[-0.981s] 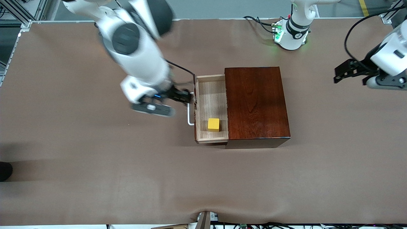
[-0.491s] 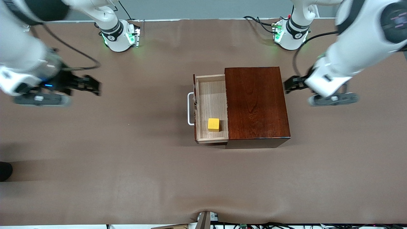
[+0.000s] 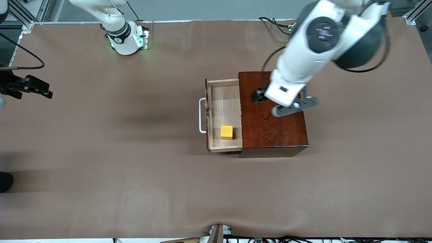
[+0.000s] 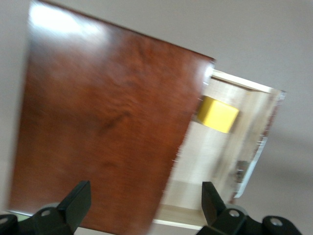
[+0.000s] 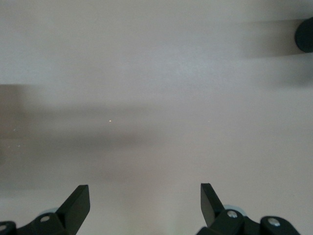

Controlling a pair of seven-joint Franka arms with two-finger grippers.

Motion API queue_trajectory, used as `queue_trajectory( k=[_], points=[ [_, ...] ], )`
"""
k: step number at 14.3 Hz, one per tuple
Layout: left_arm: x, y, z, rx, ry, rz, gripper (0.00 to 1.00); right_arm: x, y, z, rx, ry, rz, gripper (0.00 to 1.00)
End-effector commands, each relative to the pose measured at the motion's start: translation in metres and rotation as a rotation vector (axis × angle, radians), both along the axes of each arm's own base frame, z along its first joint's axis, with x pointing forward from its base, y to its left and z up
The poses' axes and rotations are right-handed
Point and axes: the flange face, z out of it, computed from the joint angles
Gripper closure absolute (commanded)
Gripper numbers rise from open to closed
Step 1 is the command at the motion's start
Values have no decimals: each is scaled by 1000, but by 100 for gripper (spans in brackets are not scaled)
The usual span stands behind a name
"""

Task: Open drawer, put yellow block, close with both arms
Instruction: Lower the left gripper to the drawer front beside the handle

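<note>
The drawer stands pulled out of the reddish-brown wooden box, its white handle toward the right arm's end of the table. The yellow block lies in the drawer's tray, in the part nearer the front camera. My left gripper is over the box top, open and empty. In the left wrist view my left gripper shows open above the box, the tray and the block. My right gripper is open and empty over bare table at the right arm's end, as the right wrist view shows.
Both round bases glow green at the back edge, the right arm's in plain view. A dark round thing sits at the table's edge at the right arm's end, also in the right wrist view. Cables run along the front edge.
My right gripper has left the drawer handle and swung away to the right arm's end of the table. My left arm has swung in over the box. Drawer and block have not moved.
</note>
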Motion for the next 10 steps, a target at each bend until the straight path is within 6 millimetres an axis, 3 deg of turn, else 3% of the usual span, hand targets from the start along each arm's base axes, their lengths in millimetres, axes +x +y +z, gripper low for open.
queue_trajectory(
  k=[1, 3, 6, 10],
  points=[
    [-7, -53, -21, -23, 13, 163, 0, -13, 0, -3, -18, -6, -3, 0],
    [-25, -97, -43, -48, 9, 249, 0, -13, -3, -1, -17, -10, -9, 0],
    [-45, -146, -67, -93, 10, 410, 0, -12, -7, 1, -8, -15, -17, 0],
    [-73, -184, -108, -49, 57, 574, 0, -11, -2, 0, -3, -12, -11, 0]
  ],
)
